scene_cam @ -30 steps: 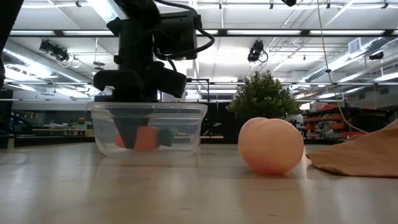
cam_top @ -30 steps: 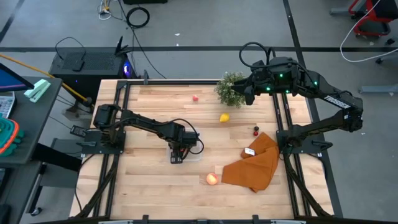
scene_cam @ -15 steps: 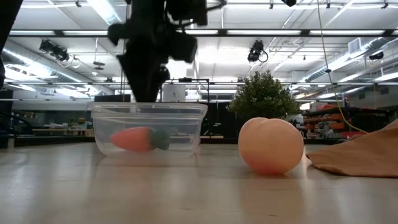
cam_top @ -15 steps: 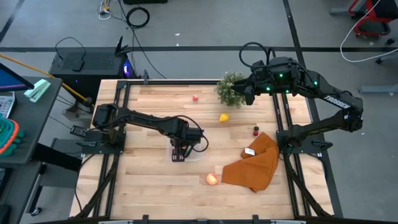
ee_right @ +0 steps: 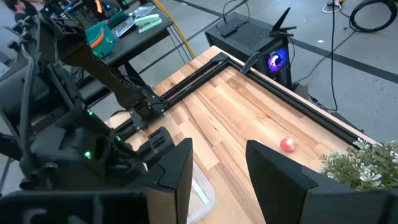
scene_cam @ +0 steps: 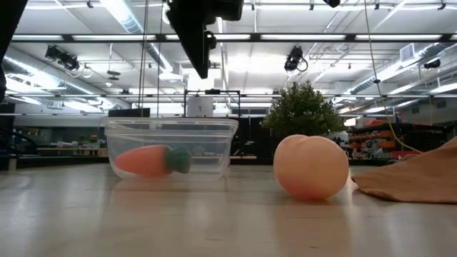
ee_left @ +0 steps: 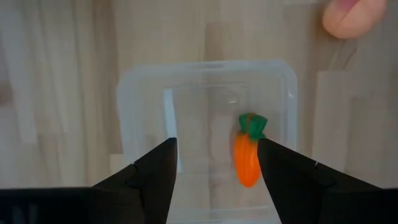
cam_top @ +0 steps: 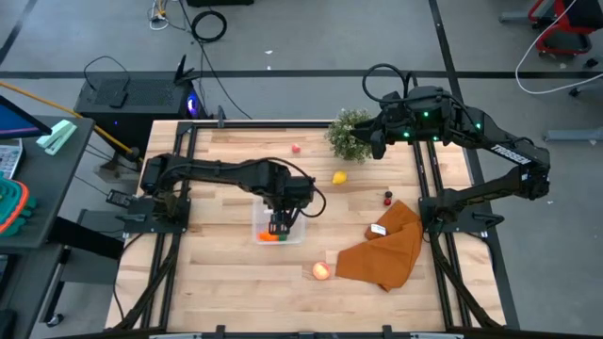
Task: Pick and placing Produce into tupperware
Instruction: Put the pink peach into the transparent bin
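The clear tupperware [cam_top: 288,235] stands left of the table's middle. The orange carrot with a green top [ee_left: 247,158] lies on its side on the container's floor [scene_cam: 146,160]. My left gripper [ee_left: 214,146] hangs open above the tupperware, pointing down, clear of its rim [scene_cam: 196,50]. The pale apple [cam_top: 321,271] rests on the table near the front. The yellow lemon [cam_top: 339,177] and a small red piece [cam_top: 296,148] lie farther back. My right gripper [ee_right: 217,162] is open and raised at the far right, beside the plant.
A bushy green plant [cam_top: 349,135] stands at the far edge. A brown-orange cloth [cam_top: 386,247] lies crumpled at the right, with a small dark red piece [cam_top: 387,197] beside it. Bare wood stretches left of the tupperware and along the near edge.
My left gripper has risen straight out of the tupperware and drifted a little toward the table's right edge, fingers still apart. The carrot stays behind, now lying at full length on the container's floor.
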`<control>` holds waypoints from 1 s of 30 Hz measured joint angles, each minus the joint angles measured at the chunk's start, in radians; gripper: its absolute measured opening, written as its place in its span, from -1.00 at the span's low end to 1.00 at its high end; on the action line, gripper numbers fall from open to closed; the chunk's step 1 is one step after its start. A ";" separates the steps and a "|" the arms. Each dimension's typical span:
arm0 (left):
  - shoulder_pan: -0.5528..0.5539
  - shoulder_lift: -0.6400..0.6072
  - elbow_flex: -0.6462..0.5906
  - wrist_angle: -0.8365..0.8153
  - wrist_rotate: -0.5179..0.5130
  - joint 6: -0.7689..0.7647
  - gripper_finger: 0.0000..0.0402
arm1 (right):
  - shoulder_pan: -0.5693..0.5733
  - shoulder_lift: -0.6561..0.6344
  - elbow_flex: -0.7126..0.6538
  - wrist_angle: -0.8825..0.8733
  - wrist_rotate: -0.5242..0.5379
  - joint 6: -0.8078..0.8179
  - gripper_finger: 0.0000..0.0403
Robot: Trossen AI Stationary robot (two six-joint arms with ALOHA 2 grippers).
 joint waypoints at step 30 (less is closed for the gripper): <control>0.547 0.072 0.002 0.053 0.056 0.397 0.15 | 0.184 -0.088 0.000 -0.009 -0.010 0.030 -0.39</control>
